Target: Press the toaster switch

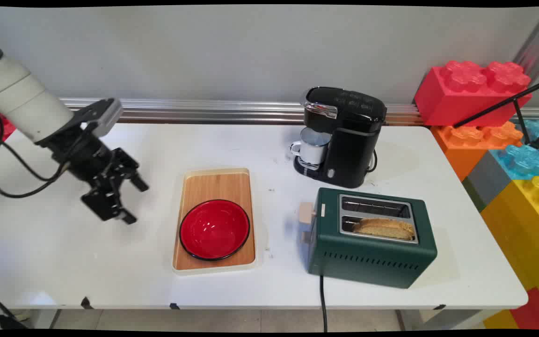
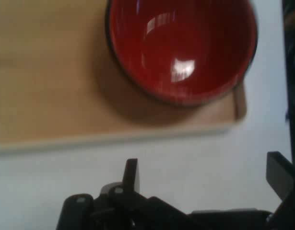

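Room: we see a plain pale wall [image 1: 204, 51] behind a white worktop [image 1: 63, 252], with a silver rail [image 1: 213, 111] running along the wall's foot.
Corner: big toy bricks [image 1: 473, 86] in red, orange, blue and yellow are stacked at the right end of the worktop.
Tool: the black tool [image 1: 131, 201] hangs over the left part of the worktop, tilted down toward the tray. We see its two fingers [image 2: 131, 173] spread wide apart, with nothing between them.
Nearest thing: the wooden tray [image 1: 215, 185] with a cream rim lies near the tool, on its right, not touching it.
Bowl: a red bowl [image 1: 214, 229] with a dark edge sits on the near half of the tray. We see nothing inside it.
Hand view: we see the tray's edge and the bowl [image 2: 183, 48] just past the fingers, with bare worktop between.
Toaster: a green toaster [image 1: 372, 252] stands to the right of the tray, well apart from the tool. A slice of bread [image 1: 384, 228] sticks up from the near slot.
Coffee machine: a black coffee machine [image 1: 344, 135] stands behind the toaster, near the wall, with a white cup [image 1: 312, 147] under its spout.
Cables: black cables [image 1: 12, 164] hang down from the arm.
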Tool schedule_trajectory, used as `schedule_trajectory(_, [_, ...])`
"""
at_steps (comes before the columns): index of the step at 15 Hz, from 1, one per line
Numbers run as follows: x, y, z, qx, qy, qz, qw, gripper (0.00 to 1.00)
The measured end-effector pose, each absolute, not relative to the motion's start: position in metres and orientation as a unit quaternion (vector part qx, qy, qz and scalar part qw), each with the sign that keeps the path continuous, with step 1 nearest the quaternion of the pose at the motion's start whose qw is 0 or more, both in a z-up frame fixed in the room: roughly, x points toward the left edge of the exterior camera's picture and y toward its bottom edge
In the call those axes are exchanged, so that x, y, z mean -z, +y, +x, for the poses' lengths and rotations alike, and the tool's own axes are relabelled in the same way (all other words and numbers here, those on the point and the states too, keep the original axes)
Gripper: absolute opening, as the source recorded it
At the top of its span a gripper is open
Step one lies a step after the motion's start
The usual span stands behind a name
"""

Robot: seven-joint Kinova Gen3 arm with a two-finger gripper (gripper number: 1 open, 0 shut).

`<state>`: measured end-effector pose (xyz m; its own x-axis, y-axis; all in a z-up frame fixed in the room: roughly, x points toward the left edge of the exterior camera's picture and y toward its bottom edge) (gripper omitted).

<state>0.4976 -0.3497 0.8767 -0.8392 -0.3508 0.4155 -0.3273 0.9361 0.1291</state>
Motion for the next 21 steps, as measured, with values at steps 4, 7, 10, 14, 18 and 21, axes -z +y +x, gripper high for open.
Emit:
schedule_trajectory(4, [-0.895, -0.359, 0.477, 0.016, -0.935, 0.171, 0.309, 1.00])
schedule_trajectory(7, [-0.903, -0.362, 0.470, 0.013, -0.923, 0.167, 0.346, 1.00])
schedule_trajectory(10, [-0.908, -0.363, 0.466, 0.010, -0.913, 0.161, 0.376, 1.00])
schedule_trajectory(14, [-0.913, -0.363, 0.462, 0.007, -0.903, 0.149, 0.403, 0.00])
schedule_trajectory(18, [-0.915, -0.363, 0.459, 0.007, -0.897, 0.140, 0.420, 0.00])
schedule_trajectory(21, [-0.914, -0.363, 0.458, 0.007, -0.894, 0.137, 0.427, 0.00])
